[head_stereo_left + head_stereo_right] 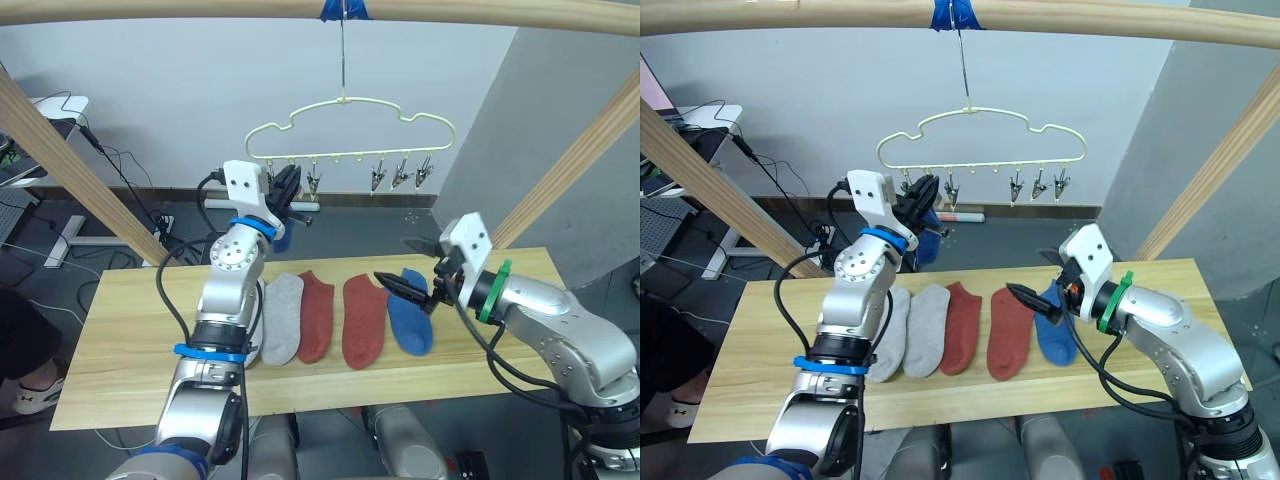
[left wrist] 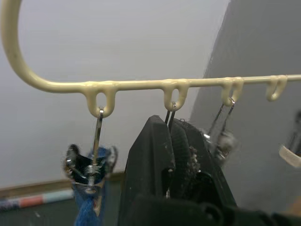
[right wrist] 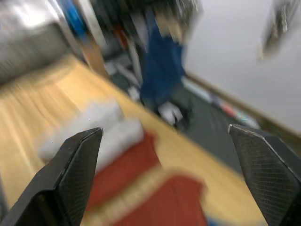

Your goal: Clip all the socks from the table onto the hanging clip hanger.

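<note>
Wooden table (image 1: 110, 350) under hanger (image 1: 350, 125), left gripper (image 1: 288, 190) clenched on second clip (image 2: 170, 113), blue sock (image 2: 89, 207) hanging from first clip at nine o'clock of it, right gripper (image 1: 410, 270) spread wide above blue sock (image 1: 410, 320), five socks (image 1: 330, 318) in a row at table centre.

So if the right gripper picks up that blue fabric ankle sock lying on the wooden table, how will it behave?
The blue fabric ankle sock lies flat and limp, so it will probably droop from the right gripper. It looks light. Being soft fabric, it should pinch easily without slipping.
</note>
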Controlling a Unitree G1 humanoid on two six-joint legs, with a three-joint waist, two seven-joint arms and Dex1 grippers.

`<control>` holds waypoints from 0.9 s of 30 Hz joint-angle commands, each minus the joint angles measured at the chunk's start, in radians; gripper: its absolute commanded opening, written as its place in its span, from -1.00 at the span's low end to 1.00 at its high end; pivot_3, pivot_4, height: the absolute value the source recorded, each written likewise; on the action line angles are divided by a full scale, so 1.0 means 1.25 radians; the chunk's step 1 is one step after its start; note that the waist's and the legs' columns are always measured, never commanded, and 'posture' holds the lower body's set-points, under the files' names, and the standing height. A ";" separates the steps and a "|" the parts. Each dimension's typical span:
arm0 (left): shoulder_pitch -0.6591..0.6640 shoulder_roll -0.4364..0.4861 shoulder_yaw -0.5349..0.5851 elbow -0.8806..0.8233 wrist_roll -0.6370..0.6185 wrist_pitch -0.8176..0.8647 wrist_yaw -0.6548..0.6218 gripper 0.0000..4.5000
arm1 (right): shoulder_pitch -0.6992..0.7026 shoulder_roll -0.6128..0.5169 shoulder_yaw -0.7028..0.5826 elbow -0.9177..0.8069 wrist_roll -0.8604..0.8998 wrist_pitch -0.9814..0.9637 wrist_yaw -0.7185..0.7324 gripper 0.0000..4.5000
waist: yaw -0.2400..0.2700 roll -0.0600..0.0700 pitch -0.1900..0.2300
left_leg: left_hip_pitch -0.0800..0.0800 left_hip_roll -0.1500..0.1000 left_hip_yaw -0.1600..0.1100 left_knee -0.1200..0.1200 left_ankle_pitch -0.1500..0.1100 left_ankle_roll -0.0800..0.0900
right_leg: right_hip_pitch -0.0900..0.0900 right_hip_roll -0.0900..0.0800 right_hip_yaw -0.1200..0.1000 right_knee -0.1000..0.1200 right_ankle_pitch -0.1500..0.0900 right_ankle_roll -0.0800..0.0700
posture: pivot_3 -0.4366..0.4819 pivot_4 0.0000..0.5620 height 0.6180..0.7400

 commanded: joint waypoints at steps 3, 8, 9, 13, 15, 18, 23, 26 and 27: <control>0.009 0.098 0.064 -0.129 -0.156 0.318 -0.074 -0.99 | -0.046 0.036 0.087 0.293 -0.150 -0.149 0.037 1.00 | -0.009 0.000 0.000 | 0.000 0.000 0.000 -0.001 0.000 0.000 | -0.001 0.000 0.000 0.001 0.000 0.000 | -0.32 -0.14 1.00; 0.016 0.092 0.111 -0.172 -0.240 0.452 -0.042 -0.99 | -0.103 0.099 0.099 0.495 -0.228 -0.284 0.046 1.00 | -0.012 0.000 0.000 | 0.000 0.000 0.000 0.000 0.000 0.000 | 0.000 0.000 0.000 0.001 0.000 0.000 | -0.27 -0.15 1.00; 0.020 0.090 0.116 -0.181 -0.255 0.475 -0.039 -0.99 | -0.113 0.112 0.096 0.524 -0.237 -0.303 0.045 1.00 | -0.012 0.000 0.000 | 0.000 0.000 0.000 0.000 0.000 0.000 | 0.000 0.000 0.000 0.001 0.000 0.000 | -0.26 -0.15 1.00; 0.038 0.072 0.144 -0.217 -0.322 0.561 -0.019 -0.99 | -0.139 0.149 0.081 0.631 -0.264 -0.363 0.045 1.00 | -0.012 0.000 0.000 | 0.001 0.000 -0.001 -0.001 0.000 0.000 | 0.000 0.000 0.000 0.001 0.000 0.000 | -0.23 -0.15 1.00; 0.047 0.064 0.155 -0.237 -0.347 0.588 -0.007 -0.99 | -0.150 0.157 0.090 0.688 -0.291 -0.389 0.046 1.00 | -0.012 0.001 0.000 | 0.000 0.000 0.000 -0.001 0.000 0.000 | 0.000 0.000 0.000 0.001 0.000 0.000 | -0.23 -0.15 1.00; 0.049 0.068 0.161 -0.248 -0.354 0.596 0.007 -0.99 | -0.160 0.176 0.084 0.743 -0.302 -0.393 0.052 1.00 | -0.012 0.000 0.000 | 0.001 0.000 0.000 -0.001 0.000 0.000 | 0.000 0.000 0.000 0.001 0.000 0.000 | -0.21 -0.14 1.00; 0.045 0.079 0.163 -0.253 -0.370 0.608 0.011 -1.00 | -0.143 0.179 0.081 0.728 -0.308 -0.391 0.080 0.43 | -0.012 0.000 0.000 | 0.003 0.000 -0.001 0.000 0.000 0.000 | 0.002 0.001 0.000 0.001 0.000 0.000 | -0.20 -0.13 1.00; 0.049 0.084 0.158 -0.254 -0.370 0.606 0.010 -1.00 | -0.129 0.179 0.073 0.712 -0.310 -0.387 0.087 0.01 | -0.010 0.000 0.000 | 0.003 0.000 -0.001 0.000 0.000 0.000 | 0.002 0.001 0.000 0.001 0.000 0.000 | -0.20 -0.13 1.00; 0.051 0.086 0.155 -0.255 -0.368 0.604 0.010 -1.00 | -0.125 0.178 0.071 0.708 -0.312 -0.386 0.089 -0.18 | -0.010 0.000 0.000 | 0.003 0.000 -0.001 -0.001 0.000 0.000 | 0.002 0.001 0.000 0.001 0.000 0.000 | -0.20 -0.13 1.00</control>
